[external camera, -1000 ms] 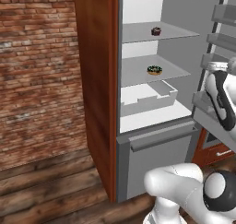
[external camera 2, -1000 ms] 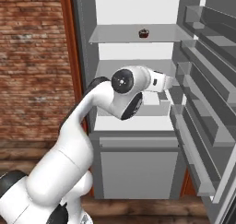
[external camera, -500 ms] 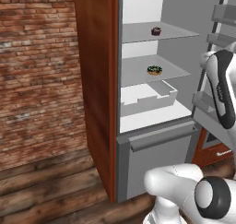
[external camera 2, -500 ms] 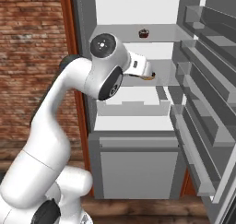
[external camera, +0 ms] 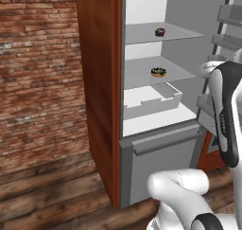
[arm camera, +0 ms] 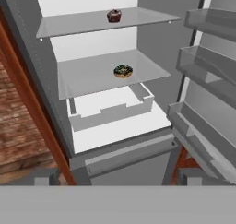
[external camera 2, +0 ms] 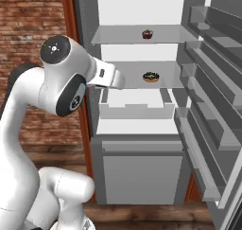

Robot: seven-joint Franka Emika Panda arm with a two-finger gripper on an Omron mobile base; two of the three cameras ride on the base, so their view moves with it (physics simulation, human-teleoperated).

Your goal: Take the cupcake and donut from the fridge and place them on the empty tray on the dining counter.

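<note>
Hand (arm camera: 113,176): fingers spread wide with nothing between them, out in front of the open fridge, well short of the shelves; the two tips (arm camera: 46,176) rise at the bottom of the hand view.
Arm (external camera 2: 61,77): white, raised before the left side of the fridge opening in the right base view, its forward link level with the middle shelf.
Floor (external camera: 42,191): brown wood planks under the fridge front.
Brick wall (external camera: 38,73): red-brown, left of the fridge.
Fridge (external camera 2: 142,167): grey, door swung open to the right; a closed lower drawer sits beneath the open compartment.
Door racks (external camera 2: 208,129): grey racks stacked on the inside of the open door, on the right.
Bin (external camera 2: 134,108): white open-topped box on the lowest white shelf, just below the middle shelf.
Donut (arm camera: 123,71): ring with dark glaze and green sprinkles, lying flat on the middle shelf, right of centre.
Cupcake (arm camera: 114,15): small, dark brownish, standing upright on the top shelf, above the donut and farther back.
</note>
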